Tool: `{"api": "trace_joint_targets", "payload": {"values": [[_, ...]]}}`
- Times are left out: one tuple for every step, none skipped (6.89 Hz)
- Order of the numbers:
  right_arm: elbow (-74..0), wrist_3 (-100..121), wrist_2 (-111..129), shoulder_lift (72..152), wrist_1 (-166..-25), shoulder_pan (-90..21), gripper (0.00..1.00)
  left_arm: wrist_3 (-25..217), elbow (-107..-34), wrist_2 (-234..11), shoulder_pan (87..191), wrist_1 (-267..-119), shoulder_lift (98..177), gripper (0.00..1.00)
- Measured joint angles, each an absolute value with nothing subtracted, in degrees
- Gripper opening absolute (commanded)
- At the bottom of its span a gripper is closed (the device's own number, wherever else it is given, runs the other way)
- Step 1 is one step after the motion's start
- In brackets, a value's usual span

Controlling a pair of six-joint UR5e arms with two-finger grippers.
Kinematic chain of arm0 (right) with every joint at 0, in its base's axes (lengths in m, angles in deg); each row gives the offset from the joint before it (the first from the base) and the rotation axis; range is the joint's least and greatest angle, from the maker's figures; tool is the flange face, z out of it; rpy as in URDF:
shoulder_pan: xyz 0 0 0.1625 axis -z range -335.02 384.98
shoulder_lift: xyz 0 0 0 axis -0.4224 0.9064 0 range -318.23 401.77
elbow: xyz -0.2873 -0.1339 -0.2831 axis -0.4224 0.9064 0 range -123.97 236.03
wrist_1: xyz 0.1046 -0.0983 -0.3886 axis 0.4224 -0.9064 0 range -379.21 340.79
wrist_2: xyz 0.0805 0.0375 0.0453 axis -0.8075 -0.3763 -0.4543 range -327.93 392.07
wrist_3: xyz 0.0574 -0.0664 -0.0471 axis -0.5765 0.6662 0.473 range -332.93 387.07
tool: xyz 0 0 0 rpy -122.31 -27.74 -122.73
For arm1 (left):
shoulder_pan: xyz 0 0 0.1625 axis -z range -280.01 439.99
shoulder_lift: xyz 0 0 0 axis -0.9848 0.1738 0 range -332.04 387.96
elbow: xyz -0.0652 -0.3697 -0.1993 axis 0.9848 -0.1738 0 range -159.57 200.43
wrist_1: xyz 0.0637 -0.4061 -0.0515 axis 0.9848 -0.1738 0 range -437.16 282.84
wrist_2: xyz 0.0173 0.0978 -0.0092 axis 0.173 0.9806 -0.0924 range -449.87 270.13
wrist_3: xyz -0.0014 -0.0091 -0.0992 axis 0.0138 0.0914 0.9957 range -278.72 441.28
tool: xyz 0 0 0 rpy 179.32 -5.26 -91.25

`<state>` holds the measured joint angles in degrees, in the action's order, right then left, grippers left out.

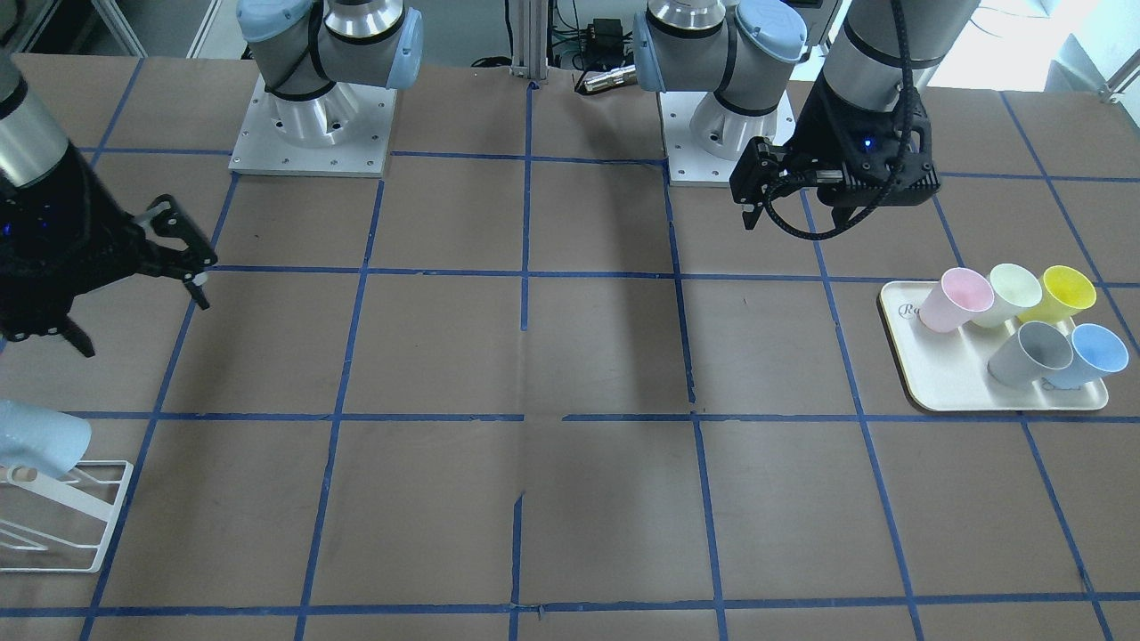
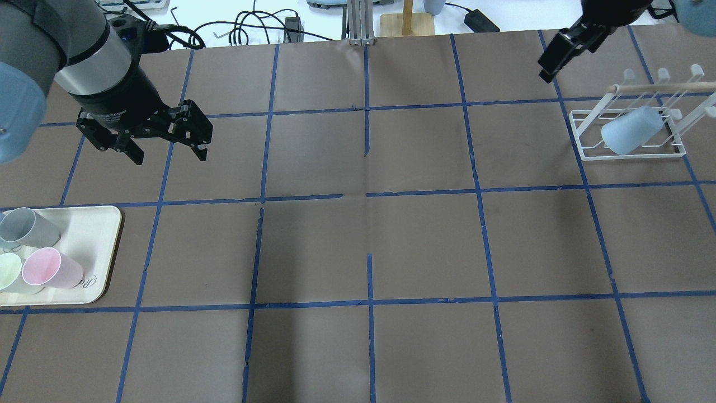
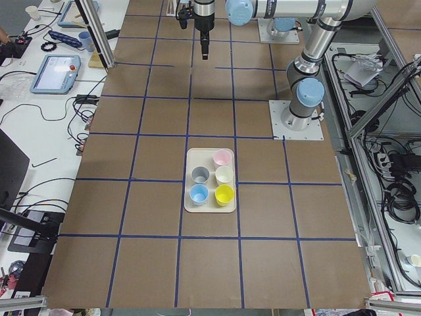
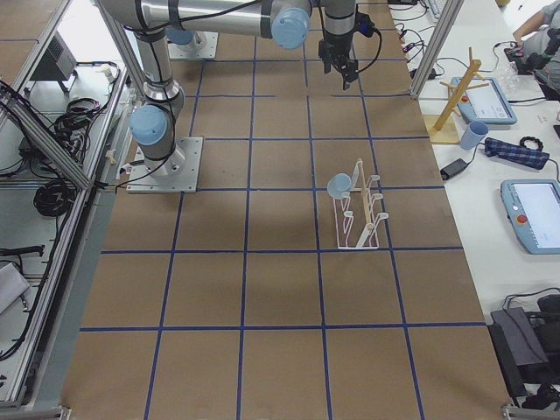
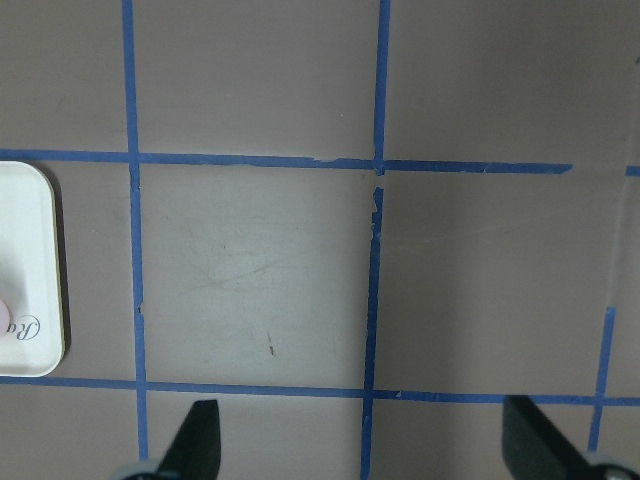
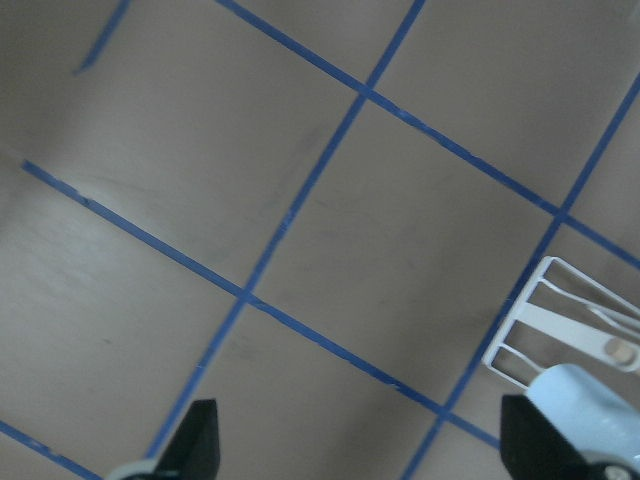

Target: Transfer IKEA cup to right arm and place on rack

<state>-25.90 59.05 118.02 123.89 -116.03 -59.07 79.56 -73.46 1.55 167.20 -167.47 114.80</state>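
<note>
The IKEA cup [image 2: 632, 130] is pale sky-blue and lies tilted on the white wire rack [image 2: 626, 155] at the far right of the table. It also shows in the front-facing view [image 1: 40, 441] on the rack [image 1: 98, 525], and in the right wrist view [image 6: 590, 410]. My right gripper [image 2: 551, 64] is open and empty. It hangs apart from the rack, off the rack's inner side. In the front-facing view the right gripper [image 1: 142, 320] is above the rack. My left gripper [image 2: 169, 157] is open and empty above the table, beyond the tray.
A cream tray [image 1: 944, 383] on my left side holds a pink cup [image 1: 953, 298], a pale green, a yellow and a grey cup [image 1: 1029, 352], and a second blue cup [image 1: 1091, 352]. Blue tape lines grid the brown table. Cables and a wooden stand lie beyond the far edge.
</note>
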Motion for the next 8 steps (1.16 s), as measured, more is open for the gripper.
{"api": "trace_joint_targets", "payload": {"values": [[-26.02, 47.96, 117.70, 124.10, -115.74, -61.56, 1.00, 78.92, -73.71, 1.02, 167.22, -167.50, 114.74, 1.00], [-26.08, 38.07, 119.77, 123.60, -115.84, -63.50, 1.00, 78.65, -74.01, -0.06, 167.29, -167.51, 114.66, 1.00], [-25.99, 31.62, 122.12, 122.70, -115.72, -64.59, 1.00, 78.56, -74.03, -0.72, 167.29, -167.54, 114.59, 1.00], [-26.01, 27.90, 123.16, 122.38, -115.34, -65.37, 1.00, 78.55, -74.00, -1.03, 167.24, -167.55, 114.58, 1.00], [-26.01, 26.22, 123.42, 122.91, -114.49, -65.75, 1.00, 78.55, -74.04, -1.05, 167.22, -167.53, 114.58, 1.00], [-25.87, 25.51, 123.54, 123.92, -113.10, -65.68, 1.00, 78.55, -74.19, -0.92, 167.24, -167.52, 114.56, 1.00], [-25.70, 25.21, 123.37, 124.46, -112.04, -65.40, 1.00, 78.55, -74.32, -0.76, 167.25, -167.49, 114.54, 1.00], [-25.45, 24.81, 123.30, 124.55, -111.50, -65.26, 1.00, 78.55, -74.42, -0.74, 167.29, -167.46, 114.54, 1.00]]}}
